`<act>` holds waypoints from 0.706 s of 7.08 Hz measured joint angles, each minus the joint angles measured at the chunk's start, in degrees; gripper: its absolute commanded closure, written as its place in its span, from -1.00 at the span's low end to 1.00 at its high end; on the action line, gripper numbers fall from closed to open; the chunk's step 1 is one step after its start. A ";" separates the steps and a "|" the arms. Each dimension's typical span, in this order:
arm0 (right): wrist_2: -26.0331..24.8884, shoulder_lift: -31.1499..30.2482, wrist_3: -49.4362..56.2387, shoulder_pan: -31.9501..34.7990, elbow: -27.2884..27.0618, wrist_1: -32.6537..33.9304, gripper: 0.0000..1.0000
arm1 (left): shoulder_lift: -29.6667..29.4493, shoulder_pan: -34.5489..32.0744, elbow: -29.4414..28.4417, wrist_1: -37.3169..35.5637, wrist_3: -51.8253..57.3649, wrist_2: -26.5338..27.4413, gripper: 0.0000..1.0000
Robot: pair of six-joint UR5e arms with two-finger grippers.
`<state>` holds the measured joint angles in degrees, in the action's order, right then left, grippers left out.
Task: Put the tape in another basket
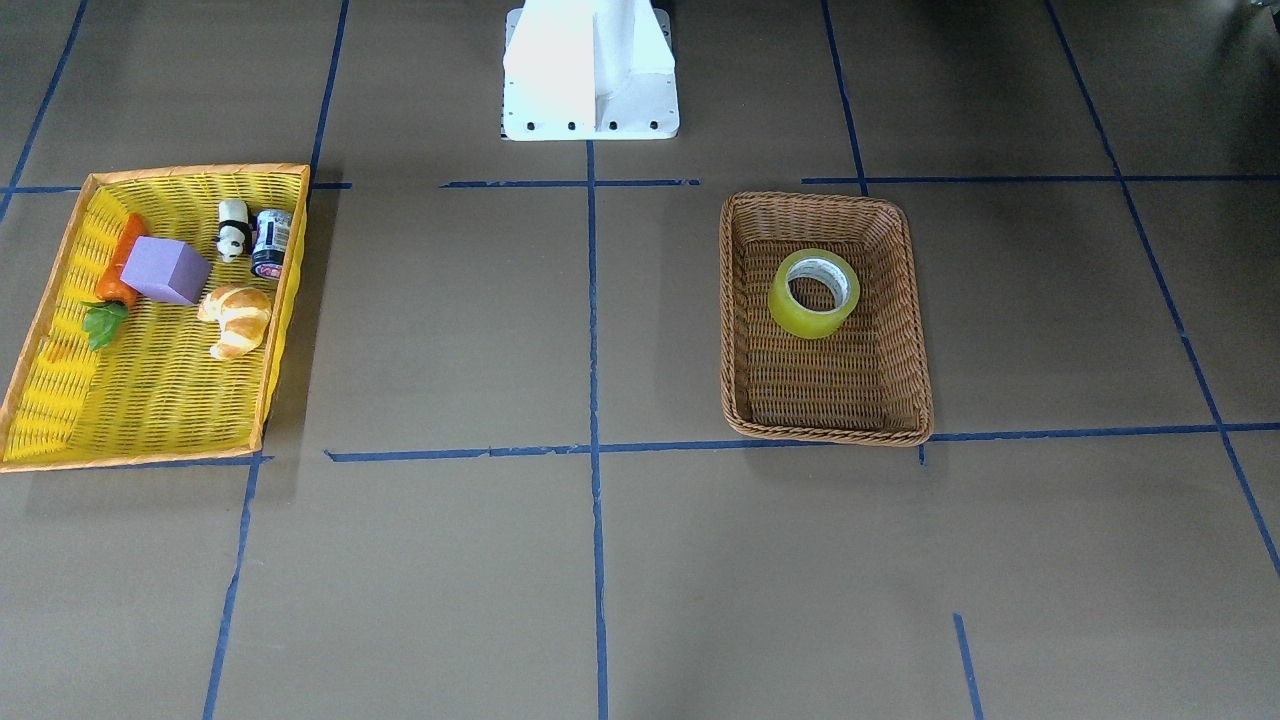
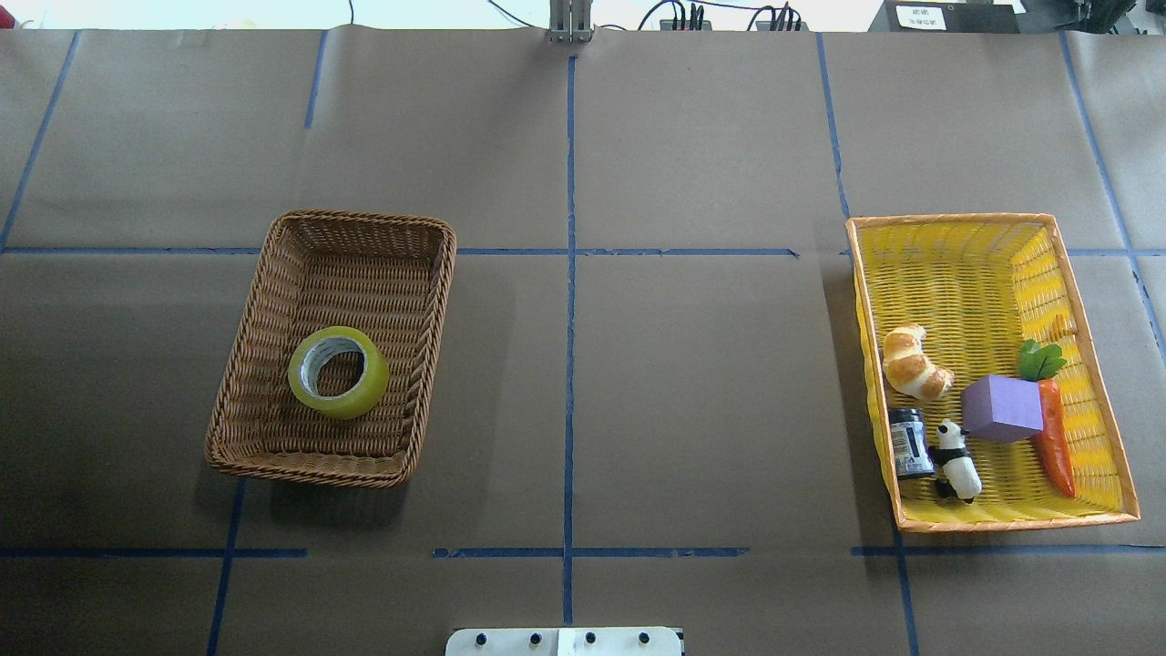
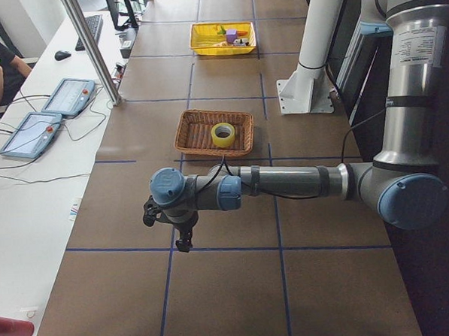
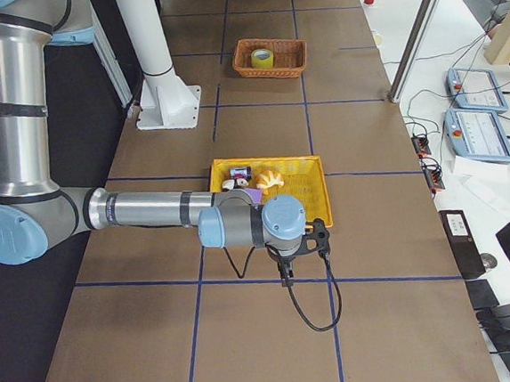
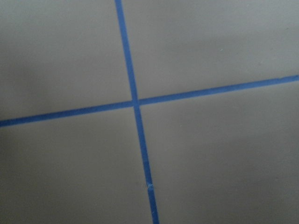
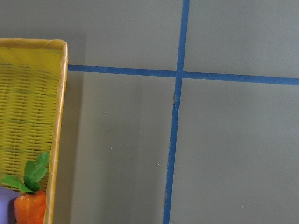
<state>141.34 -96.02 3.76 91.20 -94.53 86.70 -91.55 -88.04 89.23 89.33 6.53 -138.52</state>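
The tape (image 2: pixel 338 372), a yellow-green roll with a white core, lies flat inside the brown wicker basket (image 2: pixel 301 469) on the robot's left side of the table. It also shows in the front view (image 1: pixel 815 292) and the left side view (image 3: pixel 223 135). My left gripper (image 3: pixel 167 225) shows only in the left side view, well away from the wicker basket towards the table's left end; I cannot tell if it is open or shut. My right gripper (image 4: pixel 301 254) shows only in the right side view, just beyond the yellow basket; I cannot tell its state. No fingers show in either wrist view.
A yellow, orange-rimmed basket (image 2: pixel 1002 524) on the robot's right holds a croissant (image 2: pixel 914 363), a purple block (image 2: pixel 1000 408), a carrot (image 2: pixel 1057 442), a panda figure (image 2: pixel 956 460) and a small dark can (image 2: pixel 909 442). Blue tape lines cross the brown table. The white robot base (image 1: pixel 590 70) stands at the table's edge.
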 measured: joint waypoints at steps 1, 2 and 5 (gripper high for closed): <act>-0.05 0.03 -0.41 0.02 -0.02 -0.02 -1.00 | 0.41 -0.34 0.03 0.13 0.00 0.29 -1.00; -0.09 0.04 -0.61 0.02 -0.03 -0.03 -1.00 | 0.58 -0.72 0.03 0.15 -0.06 0.44 -1.00; -0.10 0.08 -0.75 0.09 -0.01 -0.04 -1.00 | 0.81 -1.93 -0.51 -0.07 -0.27 0.53 -1.00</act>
<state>141.24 -95.95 3.01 91.29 -94.55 86.66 -90.74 -89.97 88.72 89.26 6.26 -137.99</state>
